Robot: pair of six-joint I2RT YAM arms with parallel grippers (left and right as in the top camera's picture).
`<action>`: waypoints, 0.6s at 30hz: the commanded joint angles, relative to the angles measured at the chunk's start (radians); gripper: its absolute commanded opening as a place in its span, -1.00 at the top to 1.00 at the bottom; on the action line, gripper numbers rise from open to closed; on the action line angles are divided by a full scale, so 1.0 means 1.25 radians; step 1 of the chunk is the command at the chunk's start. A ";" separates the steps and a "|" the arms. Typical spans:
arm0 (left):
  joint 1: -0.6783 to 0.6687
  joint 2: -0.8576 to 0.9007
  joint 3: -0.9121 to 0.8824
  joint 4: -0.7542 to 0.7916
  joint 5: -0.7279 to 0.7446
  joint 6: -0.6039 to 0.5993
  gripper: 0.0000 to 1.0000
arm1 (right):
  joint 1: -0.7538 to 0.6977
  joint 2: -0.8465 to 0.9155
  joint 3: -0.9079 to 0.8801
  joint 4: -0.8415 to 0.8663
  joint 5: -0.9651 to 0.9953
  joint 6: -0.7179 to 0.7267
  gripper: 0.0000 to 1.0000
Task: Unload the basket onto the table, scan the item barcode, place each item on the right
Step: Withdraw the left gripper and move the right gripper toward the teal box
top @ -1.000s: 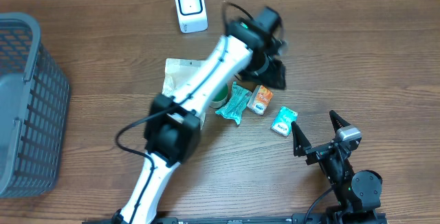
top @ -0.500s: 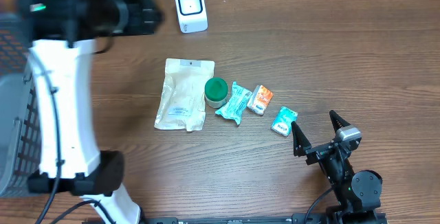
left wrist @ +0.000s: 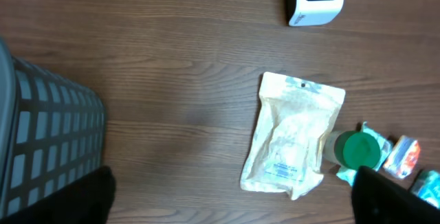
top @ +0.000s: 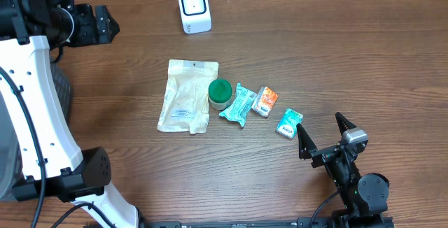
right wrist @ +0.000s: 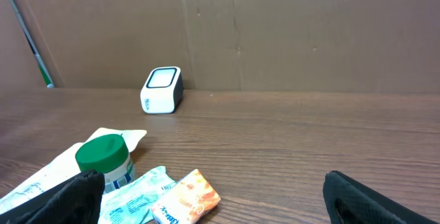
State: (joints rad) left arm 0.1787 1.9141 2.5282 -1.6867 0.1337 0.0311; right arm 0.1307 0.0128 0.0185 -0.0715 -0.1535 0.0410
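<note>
Wooden table (top: 364, 53), cardboard wall (right wrist: 289, 31)

Bare table (top: 350, 46) around scanner (top: 194, 8), item row (top: 239, 103) mid-table (closely packed), basket (left wrist: 48, 141) walling left edge

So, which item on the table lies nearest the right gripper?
The small teal box, at the right end of the row. The orange packet, teal wrapper, green-lidded jar and white pouch lie farther from the right gripper.
</note>
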 commanded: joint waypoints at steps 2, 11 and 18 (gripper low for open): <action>0.007 0.002 -0.002 -0.002 -0.003 0.035 -0.99 | -0.004 -0.007 -0.008 0.006 -0.005 -0.004 -1.00; 0.007 0.002 -0.005 -0.002 -0.002 0.035 -0.99 | -0.004 -0.003 -0.002 0.002 -0.059 0.036 -1.00; 0.007 0.002 -0.005 -0.002 -0.003 0.035 -0.99 | -0.004 0.016 0.083 -0.032 -0.095 0.110 -1.00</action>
State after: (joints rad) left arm 0.1837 1.9144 2.5259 -1.6871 0.1333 0.0563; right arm 0.1307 0.0212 0.0387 -0.1097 -0.2417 0.1123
